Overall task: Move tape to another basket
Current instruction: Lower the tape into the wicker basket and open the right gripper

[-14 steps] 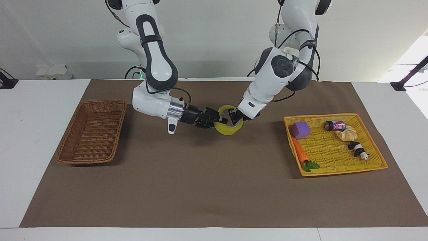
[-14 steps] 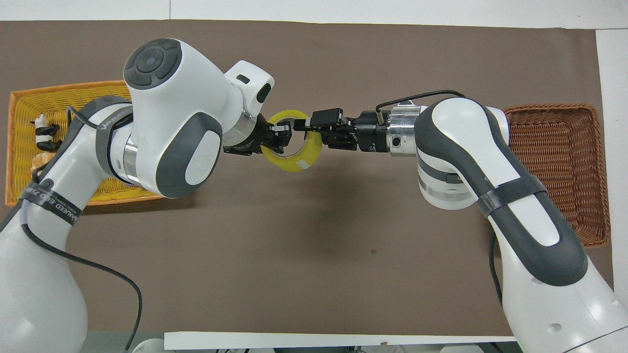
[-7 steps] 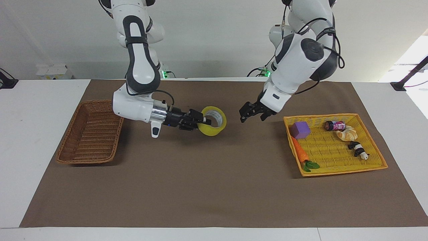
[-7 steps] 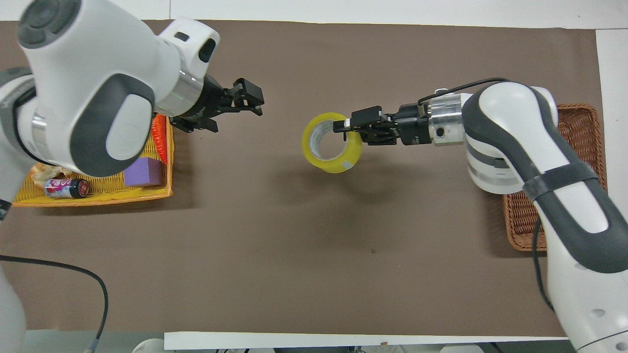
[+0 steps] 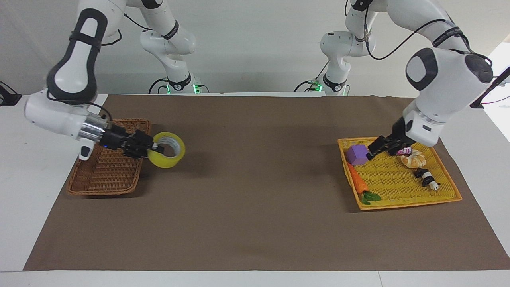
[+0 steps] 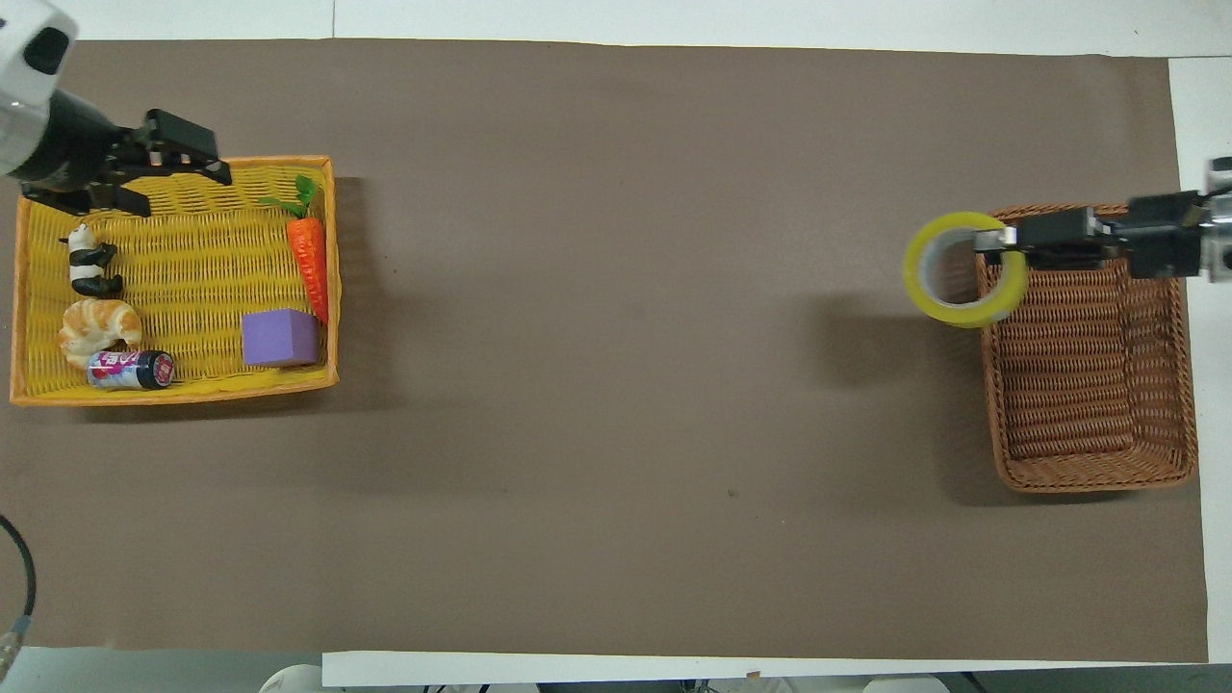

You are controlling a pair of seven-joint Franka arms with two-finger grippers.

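Note:
The tape [image 5: 170, 158], a yellow roll with a white core, hangs upright in the air. My right gripper [image 5: 155, 150] is shut on its wall, one finger through the hole. In the overhead view the tape [image 6: 938, 294] straddles the rim of the brown wicker basket [image 6: 1088, 385] on the side toward the table's middle, with the right gripper [image 6: 996, 241] over that rim. The basket [image 5: 107, 171] holds nothing. My left gripper [image 5: 380, 154] hangs open and holding nothing over the yellow basket [image 5: 398, 179], at the left arm's end of the table.
The yellow basket [image 6: 192, 269] holds a purple cube [image 5: 357, 154], a carrot [image 5: 358, 183], a croissant [image 5: 413, 160], a panda toy [image 5: 427, 178] and a small can [image 6: 130, 370]. A brown mat [image 5: 255, 199] covers the table between the two baskets.
The left gripper opened, let go of the tape and drew back over the yellow basket. The right arm carried the tape from the table's middle to the brown basket's rim.

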